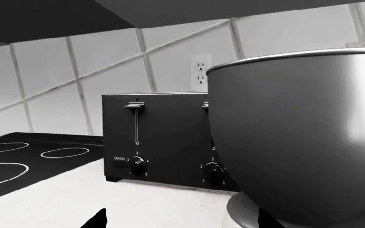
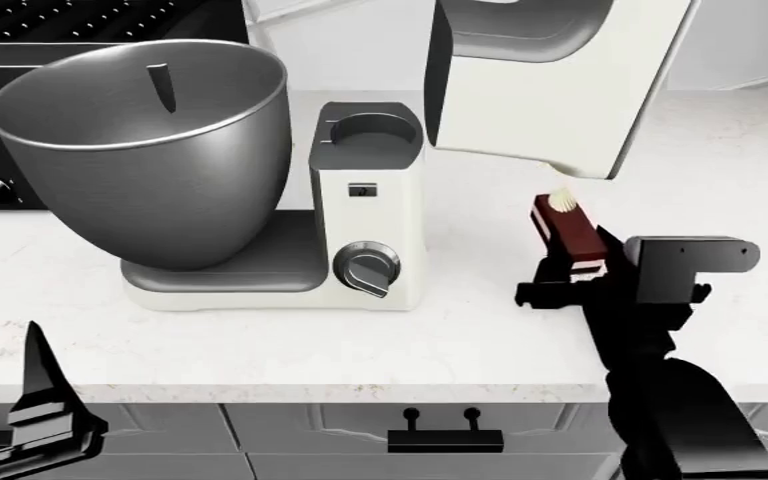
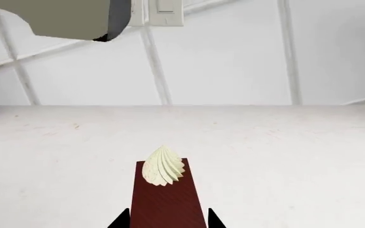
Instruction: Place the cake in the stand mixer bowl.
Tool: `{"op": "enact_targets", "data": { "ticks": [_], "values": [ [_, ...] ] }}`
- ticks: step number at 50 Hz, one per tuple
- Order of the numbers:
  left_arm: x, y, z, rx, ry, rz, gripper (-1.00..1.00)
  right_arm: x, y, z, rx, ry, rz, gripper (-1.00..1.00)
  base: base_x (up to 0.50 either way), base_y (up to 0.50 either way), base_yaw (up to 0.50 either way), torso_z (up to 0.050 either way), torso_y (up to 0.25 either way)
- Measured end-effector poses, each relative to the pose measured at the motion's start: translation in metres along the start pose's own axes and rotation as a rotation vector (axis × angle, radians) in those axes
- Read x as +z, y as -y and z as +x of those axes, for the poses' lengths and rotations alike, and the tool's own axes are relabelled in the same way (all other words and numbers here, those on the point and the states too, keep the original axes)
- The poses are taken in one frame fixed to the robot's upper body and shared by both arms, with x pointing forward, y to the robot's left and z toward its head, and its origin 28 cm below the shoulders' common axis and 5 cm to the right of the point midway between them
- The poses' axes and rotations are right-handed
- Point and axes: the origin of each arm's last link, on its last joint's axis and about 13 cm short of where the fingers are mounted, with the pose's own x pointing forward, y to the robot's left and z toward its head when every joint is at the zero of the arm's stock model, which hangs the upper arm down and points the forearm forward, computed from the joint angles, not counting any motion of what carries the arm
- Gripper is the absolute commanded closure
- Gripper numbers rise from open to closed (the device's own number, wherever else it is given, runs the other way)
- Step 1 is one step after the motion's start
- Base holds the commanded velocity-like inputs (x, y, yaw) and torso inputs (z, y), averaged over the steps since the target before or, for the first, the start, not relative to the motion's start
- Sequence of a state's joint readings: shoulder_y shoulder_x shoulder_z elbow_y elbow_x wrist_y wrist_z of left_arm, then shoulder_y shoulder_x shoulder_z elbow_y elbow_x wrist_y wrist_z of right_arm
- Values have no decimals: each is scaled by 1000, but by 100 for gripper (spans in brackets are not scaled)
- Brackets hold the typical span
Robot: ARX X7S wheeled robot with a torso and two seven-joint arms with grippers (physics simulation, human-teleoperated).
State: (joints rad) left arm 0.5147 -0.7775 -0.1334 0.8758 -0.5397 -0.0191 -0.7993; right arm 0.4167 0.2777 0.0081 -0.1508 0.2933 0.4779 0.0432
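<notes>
Cake [image 2: 570,232] sits clamped in the right gripper [image 2: 582,268], above the white counter [image 2: 357,340], right of the mixer. Left to right: left gripper [image 2: 40,420] low at counter edge, spread indeterminate; black toaster [image 1: 163,140]; stand mixer bowl [image 2: 144,140]; mixer column with dark dial [image 2: 368,268]; cake below raised mixer head [image 2: 544,70].

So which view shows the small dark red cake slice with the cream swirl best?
The right wrist view: the dark red cake slice fills the foreground between the right gripper fingertips. The head view shows it smaller; the left wrist view doesn't show it.
</notes>
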Motion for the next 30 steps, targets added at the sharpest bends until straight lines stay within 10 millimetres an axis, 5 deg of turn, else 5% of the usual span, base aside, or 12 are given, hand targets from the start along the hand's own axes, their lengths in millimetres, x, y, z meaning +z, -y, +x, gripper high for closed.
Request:
{"op": "enact_targets", "data": {
  "ticks": [30],
  "values": [
    [-3,2,1,-9,-11,-4,-100,-8,-14,-88,-37,52,-4,100,-3,0,-1,-2,0]
  ]
}}
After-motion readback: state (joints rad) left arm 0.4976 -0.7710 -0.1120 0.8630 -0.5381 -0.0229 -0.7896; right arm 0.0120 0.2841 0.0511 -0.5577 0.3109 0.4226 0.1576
